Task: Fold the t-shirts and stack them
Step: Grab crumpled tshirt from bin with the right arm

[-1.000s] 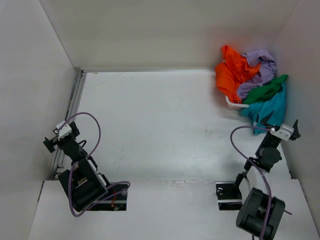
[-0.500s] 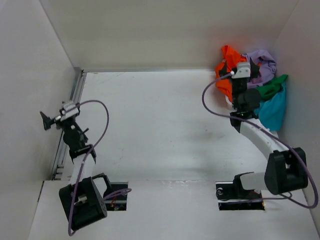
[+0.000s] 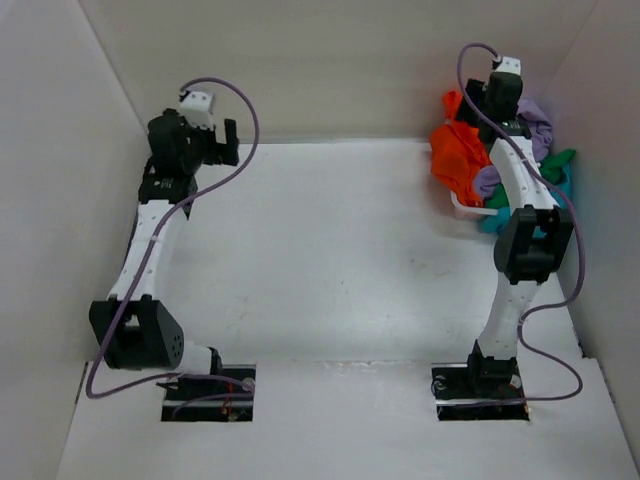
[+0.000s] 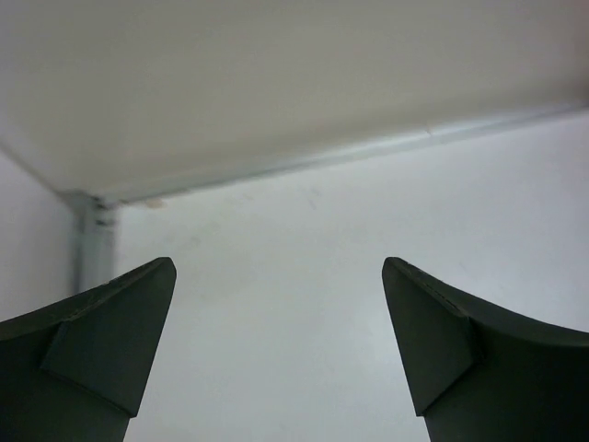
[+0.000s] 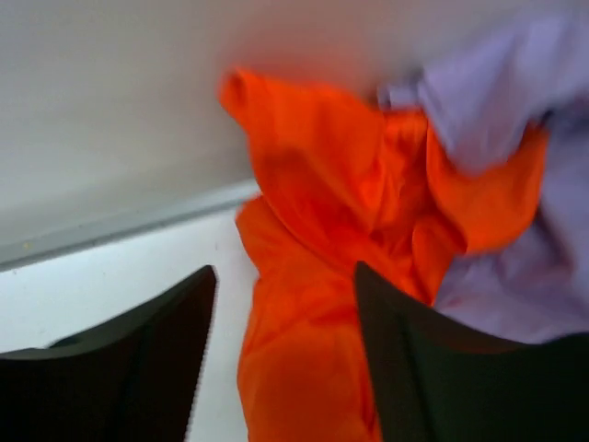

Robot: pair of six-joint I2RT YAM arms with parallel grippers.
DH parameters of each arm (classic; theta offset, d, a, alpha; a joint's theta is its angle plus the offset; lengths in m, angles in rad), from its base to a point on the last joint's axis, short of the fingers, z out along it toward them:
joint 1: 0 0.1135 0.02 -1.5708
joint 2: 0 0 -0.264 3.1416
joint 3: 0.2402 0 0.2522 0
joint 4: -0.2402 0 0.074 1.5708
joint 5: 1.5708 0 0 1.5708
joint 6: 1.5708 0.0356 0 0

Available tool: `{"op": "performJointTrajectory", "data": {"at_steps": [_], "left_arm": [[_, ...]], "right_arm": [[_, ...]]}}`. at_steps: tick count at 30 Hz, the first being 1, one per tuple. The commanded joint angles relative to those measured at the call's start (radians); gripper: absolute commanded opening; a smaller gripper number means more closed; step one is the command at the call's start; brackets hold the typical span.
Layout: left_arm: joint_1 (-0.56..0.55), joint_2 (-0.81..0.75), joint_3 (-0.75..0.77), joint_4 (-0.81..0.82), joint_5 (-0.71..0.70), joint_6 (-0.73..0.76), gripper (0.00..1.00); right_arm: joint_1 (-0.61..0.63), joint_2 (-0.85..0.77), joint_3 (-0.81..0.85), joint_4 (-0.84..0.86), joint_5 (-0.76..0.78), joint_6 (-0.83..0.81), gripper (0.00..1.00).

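The t-shirts lie in a crumpled pile in the back right corner: orange (image 3: pixel 455 155), lavender (image 3: pixel 535 115), green (image 3: pixel 555 160) and teal (image 3: pixel 567 188). My right gripper (image 3: pixel 472 112) reaches over the top of the pile. In the right wrist view it (image 5: pixel 285 267) is open, its jaws either side of a fold of the orange shirt (image 5: pixel 313 276), with the lavender shirt (image 5: pixel 497 110) just to the right. My left gripper (image 3: pixel 228 142) is at the back left, open (image 4: pixel 278 262) above bare table with nothing between its fingers.
A white basket rim (image 3: pixel 462 207) shows under the pile. White walls close in the table (image 3: pixel 320 250) at the back and on both sides. A metal rail (image 3: pixel 150 190) runs along the left edge.
Both arms have swung out from near their bases to the back. The right gripper has reached the pile, and its jaws now stand over the orange shirt. The left gripper has gone to the back left.
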Motion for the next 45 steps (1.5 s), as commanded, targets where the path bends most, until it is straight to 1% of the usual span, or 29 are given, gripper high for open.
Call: {"op": "performJointTrajectory", "data": {"at_steps": [1,2,4,8,16,19,20,21,23,24,25,26,27,28,32,35,36,41,45], "left_arm": [[-0.061,0.084,0.007,-0.172,0.186,-0.099,1.00],[-0.072,0.104,0.004,-0.182,0.188,-0.099,1.00],[-0.089,0.140,0.004,-0.206,0.189,-0.097,1.00],[-0.112,0.191,0.020,-0.232,0.191,-0.077,1.00],[-0.112,0.231,0.059,-0.248,0.191,-0.074,1.00],[-0.111,0.240,0.071,-0.251,0.191,-0.074,1.00],[-0.109,0.242,0.073,-0.252,0.191,-0.074,1.00],[-0.109,0.243,0.076,-0.255,0.191,-0.074,1.00],[-0.111,0.243,0.082,-0.261,0.191,-0.073,1.00],[-0.111,0.245,0.085,-0.266,0.191,-0.073,1.00],[-0.112,0.243,0.088,-0.269,0.191,-0.071,1.00],[-0.112,0.240,0.088,-0.271,0.191,-0.071,1.00],[-0.112,0.239,0.088,-0.272,0.191,-0.071,1.00],[-0.114,0.237,0.088,-0.272,0.191,-0.069,1.00],[-0.120,0.228,0.083,-0.272,0.191,-0.069,1.00],[-0.127,0.217,0.085,-0.272,0.192,-0.068,1.00],[-0.130,0.213,0.085,-0.272,0.192,-0.065,1.00],[-0.144,0.171,0.073,-0.272,0.192,-0.059,1.00],[-0.146,0.133,0.053,-0.272,0.192,-0.054,1.00]], "right_arm": [[-0.114,0.045,-0.036,-0.228,-0.134,0.362,0.60],[-0.142,0.055,-0.060,-0.228,-0.139,0.406,0.57],[-0.171,0.076,-0.091,-0.217,-0.166,0.436,0.56],[-0.169,0.128,-0.099,-0.175,-0.193,0.425,0.60],[-0.171,0.255,-0.028,-0.197,-0.137,0.505,0.61],[-0.174,0.294,0.002,-0.202,-0.111,0.516,0.59],[-0.174,0.308,0.015,-0.194,-0.113,0.516,0.55],[-0.172,0.331,0.047,-0.194,-0.122,0.516,0.41],[-0.171,0.343,0.077,-0.207,-0.121,0.516,0.24],[-0.169,0.331,0.078,-0.207,-0.105,0.517,0.14],[-0.169,0.299,0.064,-0.194,-0.055,0.511,0.06],[-0.166,0.274,0.053,-0.187,-0.015,0.500,0.03],[-0.165,0.266,0.050,-0.185,-0.001,0.496,0.02],[-0.156,0.227,0.039,-0.179,0.058,0.465,0.00],[-0.133,0.116,0.000,-0.153,0.191,0.399,0.00],[-0.108,0.018,-0.056,-0.104,0.280,0.346,0.00],[-0.091,-0.044,-0.091,-0.066,0.327,0.309,0.00],[-0.039,-0.210,-0.183,0.034,0.453,0.218,0.00],[-0.008,-0.309,-0.229,0.114,0.502,0.157,0.00]]}}
